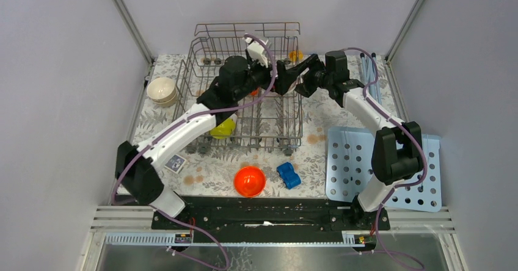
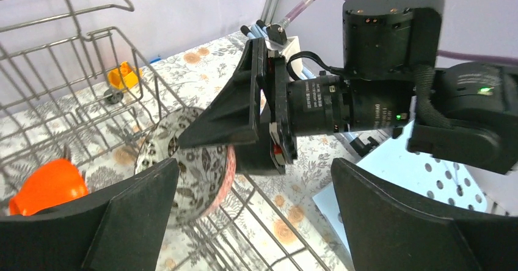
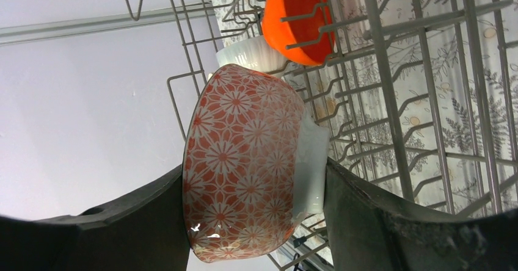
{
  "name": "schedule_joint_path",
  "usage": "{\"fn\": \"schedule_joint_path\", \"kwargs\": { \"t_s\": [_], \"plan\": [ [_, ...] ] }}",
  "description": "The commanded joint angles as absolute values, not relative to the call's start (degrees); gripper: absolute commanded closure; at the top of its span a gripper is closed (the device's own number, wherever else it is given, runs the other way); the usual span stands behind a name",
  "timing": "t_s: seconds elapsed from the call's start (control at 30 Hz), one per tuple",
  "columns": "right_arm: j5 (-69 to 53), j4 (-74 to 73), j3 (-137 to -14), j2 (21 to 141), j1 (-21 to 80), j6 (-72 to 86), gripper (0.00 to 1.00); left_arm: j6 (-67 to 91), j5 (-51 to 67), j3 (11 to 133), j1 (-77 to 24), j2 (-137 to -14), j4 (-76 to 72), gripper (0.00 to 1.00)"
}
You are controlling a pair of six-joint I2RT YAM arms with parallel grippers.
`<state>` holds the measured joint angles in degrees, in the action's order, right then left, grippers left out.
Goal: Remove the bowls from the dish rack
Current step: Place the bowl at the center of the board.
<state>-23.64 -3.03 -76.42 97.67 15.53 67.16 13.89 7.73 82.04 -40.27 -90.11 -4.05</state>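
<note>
- Cream-coloured bowls (image 1: 162, 90), smooth and round, sit stacked on the floral table cover (image 1: 211, 174) at the far left, outside the dish rack (image 1: 201, 57).
- Only the top view shows the white left arm (image 1: 183, 124). It stretches diagonally from its base across the grey wire rack, partly covering a yellow-green bowl (image 1: 224, 128) lodged among the tines.
- A loose orange bowl (image 1: 250, 180) rests on the table in front of the rack, with a blue toy car (image 1: 289, 175) just beside it. Neither wrist camera catches these.
- The left gripper (image 2: 253, 176) stands spread wide with nothing between its black wedge fingers (image 2: 128, 216), facing the right gripper across the rack's right wall.
- The left wrist view shows the inside of the patterned bowl (image 2: 195, 167), white with dark leaf print. A racked orange bowl (image 2: 47, 187) is at lower left.
- The right wrist view shows the patterned bowl's outside, glossy red-orange petal tiles over a plain white foot. A ribbed white bowl (image 3: 250, 54) and the orange one sit behind it among the wires.
- The right gripper (image 3: 253, 179) clasps the patterned bowl from mouth to foot, tipped on its side at the rack's right edge.
- The right arm (image 1: 366, 103) bends up from its base over a light-blue perforated board (image 1: 427, 188).
</note>
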Motion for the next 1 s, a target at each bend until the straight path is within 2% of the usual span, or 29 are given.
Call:
{"fn": "schedule_joint_path", "kwargs": {
  "t_s": [0.0,0.2,0.37,0.53,0.7,0.97],
  "plan": [
    [-25.97,7.79,-74.84,94.16,14.9,67.52,0.73,19.05,1.71,79.33,-40.0,-81.33,-2.45,0.01],
    [-34.02,25.93,-67.04,90.87,14.92,68.26,0.83,29.0,-9.44,75.08,-37.82,-74.42,6.07,0.01],
    [-43.79,44.71,-59.92,88.65,14.94,72.58,0.89,38.6,-1.15,69.24,-31.54,-71.18,7.38,0.01],
    [-48.14,56.51,-55.8,86.57,14.94,76.83,0.99,41.48,4.42,65.3,-29.8,-69.99,5.44,0.01],
    [-49.8,68.19,-52.74,85.96,14.94,84.09,1.0,41.56,7.78,62.81,-29.71,-68.59,3.59,0.01],
    [-49.26,75.07,-48.91,84.2,15.03,89.54,1.0,36.4,9.94,62.1,-29.7,-63.71,2.39,0.01]
  ]
}}
